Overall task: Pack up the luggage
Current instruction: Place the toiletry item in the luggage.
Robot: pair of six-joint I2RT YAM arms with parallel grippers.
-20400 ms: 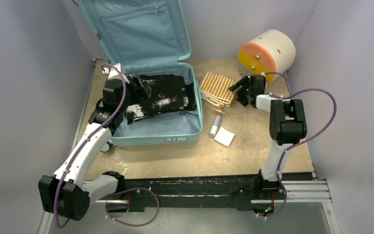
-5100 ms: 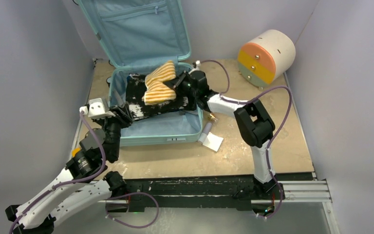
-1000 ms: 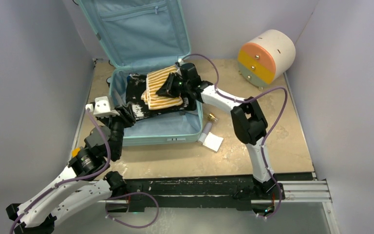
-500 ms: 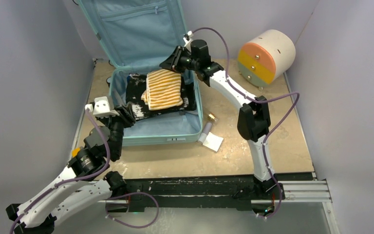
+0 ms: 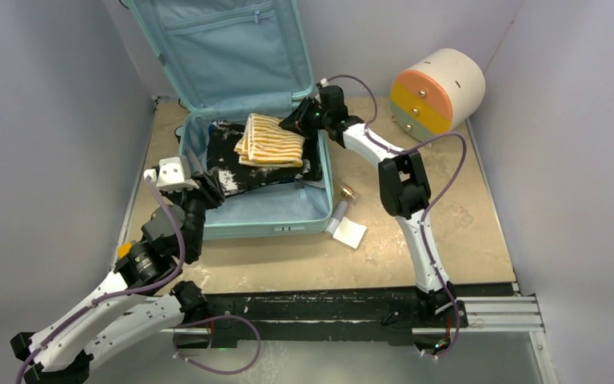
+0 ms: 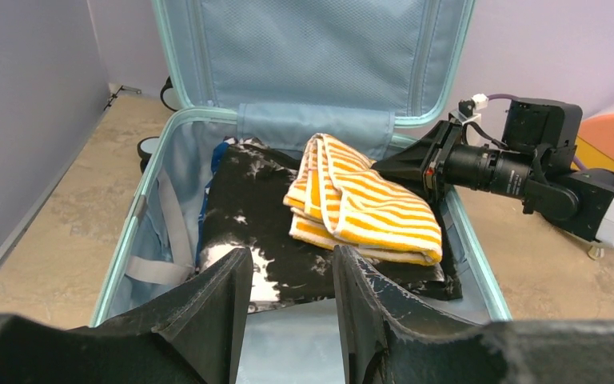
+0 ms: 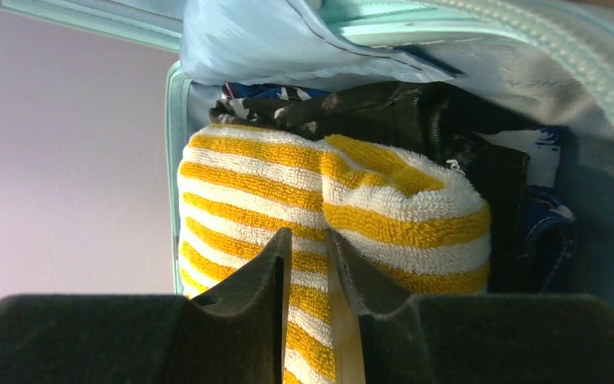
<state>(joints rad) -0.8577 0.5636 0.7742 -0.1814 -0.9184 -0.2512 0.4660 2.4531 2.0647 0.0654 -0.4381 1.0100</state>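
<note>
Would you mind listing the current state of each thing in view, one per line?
Suitcase: open, lid upright.
Striped towel: folded, lying on the black garment.
Black garment: packed in the suitcase base.
Drawer unit: drawers closed.
Left tool: open, empty.
Right tool: nearly shut, at the towel's edge.
Small tube and white square: unpacked, on the table.

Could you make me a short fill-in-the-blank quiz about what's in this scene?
1. The striped towel lies on top of a ____ garment.
2. The luggage has its lid ____.
3. The drawer unit sits on the table, to the ____ of the luggage in the top view.
4. The towel's stripes are white and ____.

Missing words: black; open; right; yellow
</note>
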